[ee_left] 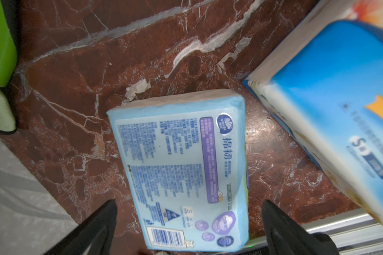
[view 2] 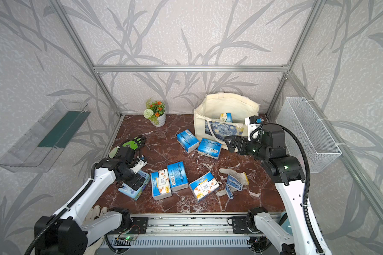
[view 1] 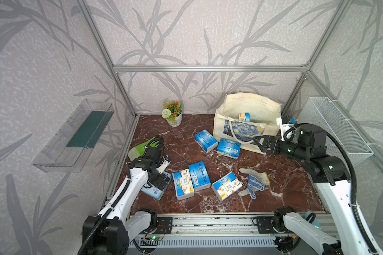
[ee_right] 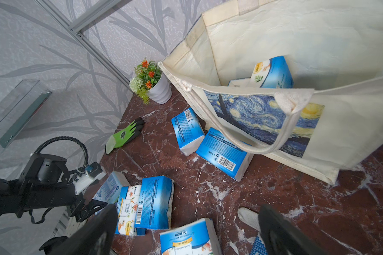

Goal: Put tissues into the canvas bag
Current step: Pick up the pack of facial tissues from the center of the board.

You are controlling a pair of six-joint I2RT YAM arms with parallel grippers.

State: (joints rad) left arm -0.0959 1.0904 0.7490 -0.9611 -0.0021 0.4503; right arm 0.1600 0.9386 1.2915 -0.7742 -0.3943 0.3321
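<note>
The cream canvas bag (view 1: 248, 106) with its blue swirl print stands open at the back right, and one tissue pack (ee_right: 272, 72) shows inside it. Two blue packs (view 1: 206, 140) (view 1: 228, 148) lie just in front of the bag. Three more packs (view 1: 182, 184) (view 1: 199, 176) (view 1: 227, 185) lie mid-table. My left gripper (ee_left: 189, 202) is open, pointing down over a paler blue pack (ee_left: 181, 154), with one finger on each side and not touching it. My right gripper (view 1: 258, 141) hangs open and empty in the air before the bag's front.
A white-and-blue dotted glove (view 1: 253, 181) lies right of the middle packs. A green glove (view 1: 146, 145) lies at the left edge. A flower pot (view 1: 174, 112) stands at the back. A wire mesh basket (view 1: 334, 130) hangs on the right wall and a clear shelf (view 1: 75, 136) on the left.
</note>
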